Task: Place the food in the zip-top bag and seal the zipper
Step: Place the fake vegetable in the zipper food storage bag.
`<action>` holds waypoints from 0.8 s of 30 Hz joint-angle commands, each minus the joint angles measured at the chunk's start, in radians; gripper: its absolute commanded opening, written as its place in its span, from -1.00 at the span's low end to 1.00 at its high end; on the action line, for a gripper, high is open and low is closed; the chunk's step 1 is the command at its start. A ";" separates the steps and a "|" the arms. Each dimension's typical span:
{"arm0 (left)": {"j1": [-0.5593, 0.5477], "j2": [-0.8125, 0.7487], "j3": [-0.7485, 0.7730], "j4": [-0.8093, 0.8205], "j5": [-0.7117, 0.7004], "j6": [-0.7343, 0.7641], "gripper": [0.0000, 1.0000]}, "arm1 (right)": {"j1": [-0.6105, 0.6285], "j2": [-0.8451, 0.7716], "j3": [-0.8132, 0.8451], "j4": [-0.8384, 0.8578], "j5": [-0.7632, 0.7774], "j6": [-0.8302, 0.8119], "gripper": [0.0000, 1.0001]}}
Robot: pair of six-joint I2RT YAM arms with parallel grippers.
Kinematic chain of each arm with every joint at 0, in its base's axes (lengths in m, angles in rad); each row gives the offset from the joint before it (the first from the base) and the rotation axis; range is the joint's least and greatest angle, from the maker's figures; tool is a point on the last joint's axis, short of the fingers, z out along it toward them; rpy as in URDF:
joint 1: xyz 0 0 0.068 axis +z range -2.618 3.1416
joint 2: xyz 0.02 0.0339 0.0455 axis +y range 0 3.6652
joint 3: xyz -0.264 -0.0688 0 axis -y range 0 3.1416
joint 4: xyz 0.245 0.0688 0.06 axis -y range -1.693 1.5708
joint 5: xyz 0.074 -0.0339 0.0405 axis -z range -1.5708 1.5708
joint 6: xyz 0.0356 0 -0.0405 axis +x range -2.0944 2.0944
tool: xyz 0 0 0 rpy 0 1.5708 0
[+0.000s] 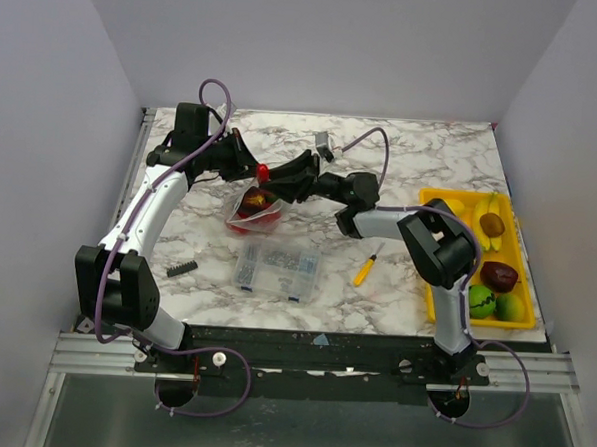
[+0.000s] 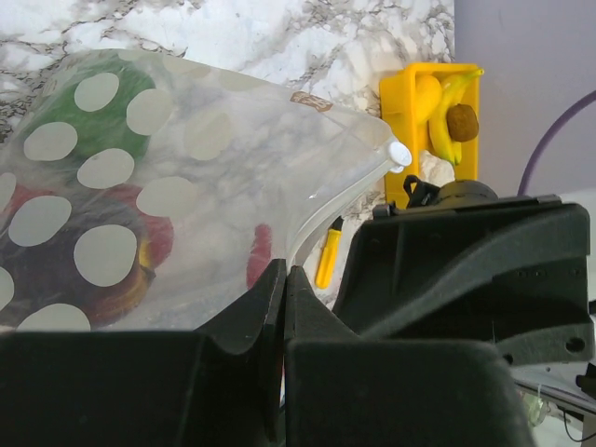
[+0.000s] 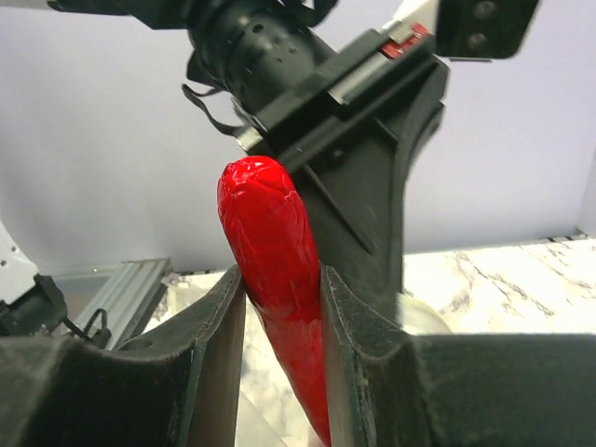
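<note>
The zip-top bag lies on the marble table at centre left; it is see-through with white dots and holds green, red and dark food. Its zipper strip ends in a white slider. My left gripper is shut on the bag's rim. My right gripper is shut on a red chili pepper, held just above the bag's mouth, next to the left gripper. The pepper's tip shows between the two grippers.
A yellow tray at the right edge holds a banana, a brown fruit, a dark red one and green ones. A clear compartment box, a yellow-handled screwdriver and a small black part lie near the front.
</note>
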 commanded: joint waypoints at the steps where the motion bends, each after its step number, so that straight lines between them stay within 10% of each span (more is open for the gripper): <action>1: 0.011 0.007 0.028 -0.011 0.016 0.012 -1.00 | -0.049 0.017 0.014 0.214 -0.062 -0.038 -0.93; 14: 0.016 0.000 0.028 -0.011 0.013 0.014 -1.00 | -0.106 -0.130 -0.105 -0.039 0.040 -0.195 0.20; 16: 0.016 -0.001 0.028 -0.009 0.015 0.014 -1.00 | -0.104 -0.176 -0.121 -0.117 0.071 -0.215 0.79; 24: 0.016 -0.012 0.025 -0.004 0.024 0.009 -1.00 | -0.103 -0.453 -0.121 -0.721 0.274 -0.305 0.82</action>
